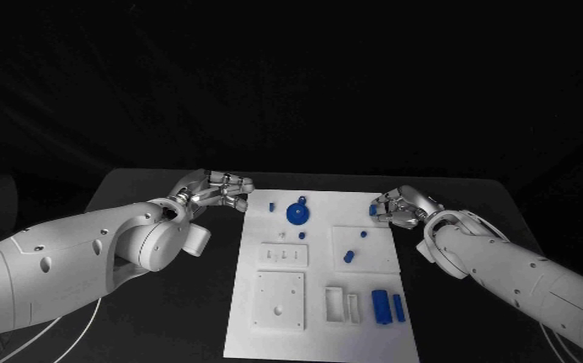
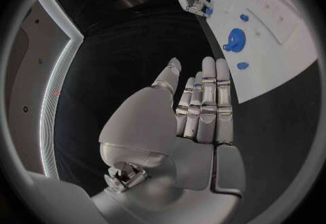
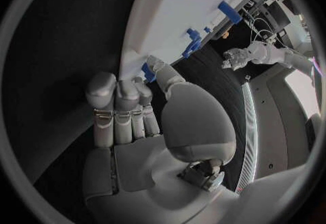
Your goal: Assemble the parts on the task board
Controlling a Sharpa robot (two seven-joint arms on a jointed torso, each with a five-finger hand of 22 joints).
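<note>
Task board (image 1: 318, 296) between left hand (image 1: 216, 189), right hand (image 1: 398, 206)

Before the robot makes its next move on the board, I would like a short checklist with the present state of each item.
1. Left hand holds nothing, fingers extended: ok.
2. Left hand off the task board, over the black table: ok.
3. Right hand at the board's far right edge: ok.
4. Right hand touches a small blue part; firmly held: cannot tell.
5. Blue round part lies on the board: ok.
</note>
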